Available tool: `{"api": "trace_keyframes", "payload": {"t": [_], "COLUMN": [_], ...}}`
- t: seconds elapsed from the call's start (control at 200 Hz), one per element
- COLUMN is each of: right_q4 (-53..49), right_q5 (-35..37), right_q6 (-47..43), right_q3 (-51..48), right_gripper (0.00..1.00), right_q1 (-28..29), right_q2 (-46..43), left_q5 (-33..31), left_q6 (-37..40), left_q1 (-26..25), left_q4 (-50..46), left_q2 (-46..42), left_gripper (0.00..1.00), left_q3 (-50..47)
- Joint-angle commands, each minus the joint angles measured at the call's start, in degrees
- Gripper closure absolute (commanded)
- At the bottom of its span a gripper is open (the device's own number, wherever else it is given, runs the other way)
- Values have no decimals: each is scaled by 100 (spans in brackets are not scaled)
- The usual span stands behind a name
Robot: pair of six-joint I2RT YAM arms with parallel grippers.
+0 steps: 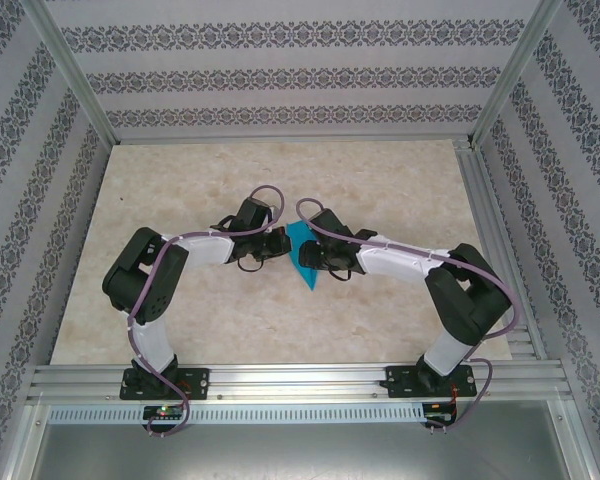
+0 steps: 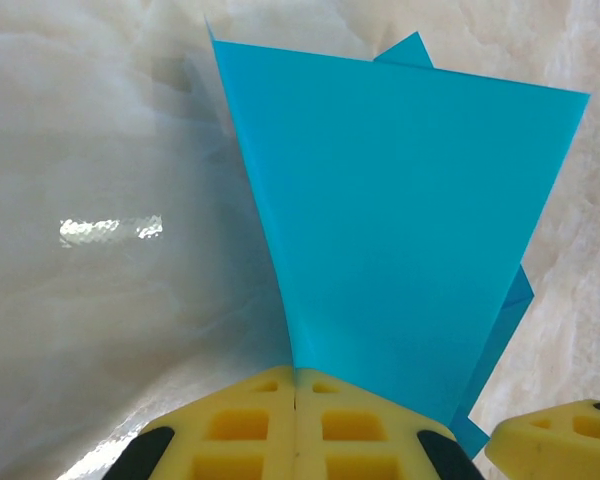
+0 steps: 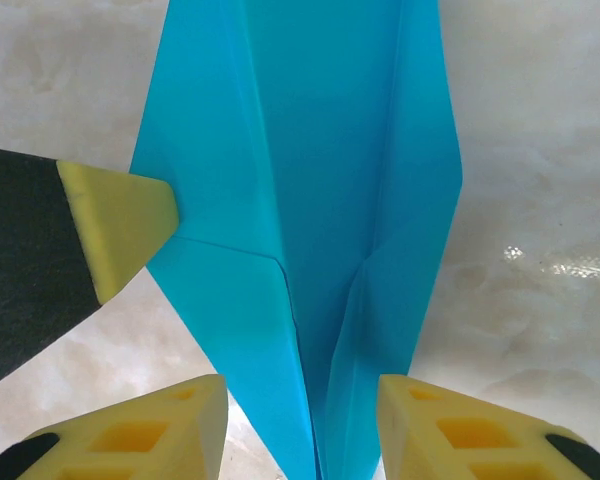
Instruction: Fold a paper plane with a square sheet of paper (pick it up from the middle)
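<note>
Turquoise paper plane (image 2: 400, 230), pinched in L tool (image 2: 296, 385)

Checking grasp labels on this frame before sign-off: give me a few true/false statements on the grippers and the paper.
1. The left gripper is shut on the blue paper. True.
2. The right gripper has its fingers pressed together. False: they stand apart, with the paper running between them.
3. The paper is a flat, unfolded square. False: it shows creases and layered flaps.
4. Both grippers meet at the paper near the middle of the table. True.
</note>
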Motion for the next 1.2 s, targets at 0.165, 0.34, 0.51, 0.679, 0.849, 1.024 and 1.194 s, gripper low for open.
{"api": "trace_keyframes", "payload": {"t": [0.165, 0.34, 0.51, 0.679, 0.849, 1.024, 1.194], "right_q4": [-252, -489, -661, -836, -991, -1068, -1158], "right_q5": [278, 471, 631, 766, 886, 1008, 1152], "right_q6": [-36, -51, -74, -73, -7, 124, 217], "right_q3": [385, 602, 781, 968, 1111, 1239, 1353], "right_gripper": [60, 65, 67, 70, 72, 71, 78], "right_q1": [107, 175, 221, 286, 331, 369, 378], "right_q2": [388, 617, 791, 974, 1106, 1224, 1335], "left_q5": [96, 79, -383, -716, -884, -1346, -1597], "left_q6": [-21, 5, 92, 120, 58, 68, 109], "left_q1": [69, 72, 80, 90, 237, 411, 604], "left_q4": [54, 26, -471, -773, -905, -1344, -1409], "left_q2": [128, 110, -45, -263, -551, -925, -1310], "left_gripper": [98, 90, 75, 69, 61, 47, 26], "left_q3": [-8, -18, 36, 9, -121, -220, -510]}}
